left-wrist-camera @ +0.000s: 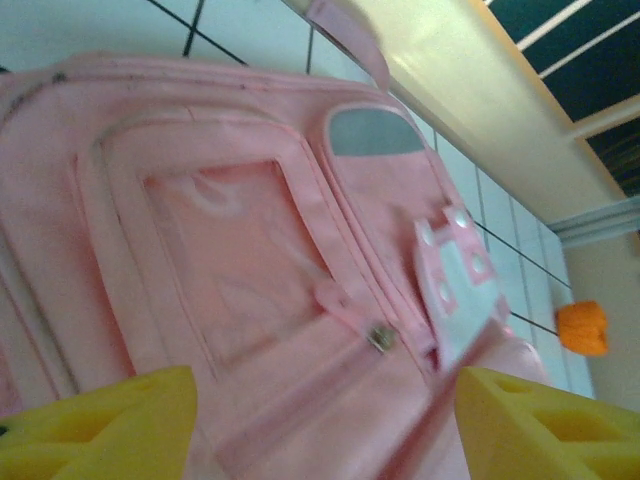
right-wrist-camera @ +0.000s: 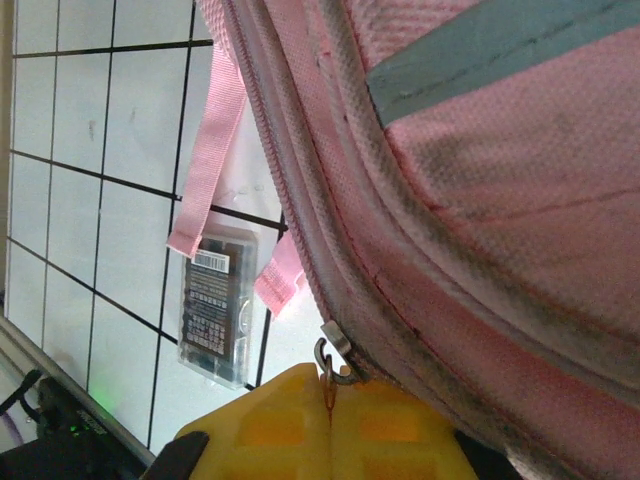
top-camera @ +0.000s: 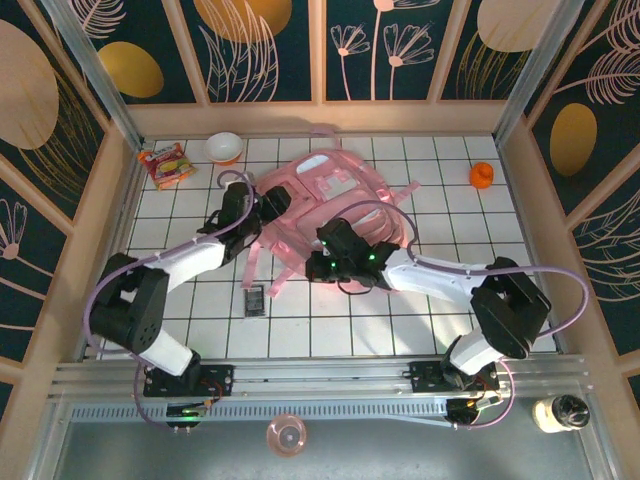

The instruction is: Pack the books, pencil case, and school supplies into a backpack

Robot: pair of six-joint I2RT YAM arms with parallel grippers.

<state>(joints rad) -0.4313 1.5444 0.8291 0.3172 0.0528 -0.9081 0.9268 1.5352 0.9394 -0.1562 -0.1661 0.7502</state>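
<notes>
Backpack (top-camera: 325, 195): 1, pink, lying flat in middle of table (top-camera: 420, 310), front pockets facing up, handle (top-camera: 325, 130) pointing to far edge, long axis running near-far; contents hidden.
R gripper (right-wrist-camera: 330, 390): pinching shut on zip pull (right-wrist-camera: 333, 358) at backpack's near edge.
L gripper (left-wrist-camera: 325, 425): fingers standing wide apart, hovering by backpack's left side, gripping nothing.
Clear plastic case with dark label: 1, lying on table near-left of backpack.
Far side: 1 bowl (top-camera: 224, 147), 1 snack packet (top-camera: 166, 164), 1 orange thing (top-camera: 482, 175).

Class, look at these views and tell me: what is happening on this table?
Two robot arms are working on a pink backpack lying on the tiled table. The right gripper is shut on the zipper pull at the bag's edge. The left gripper is open, facing the bag's front pockets, holding nothing. The clear plastic case with a dark label lies on the tiles beside a strap, not yet packed.
</notes>
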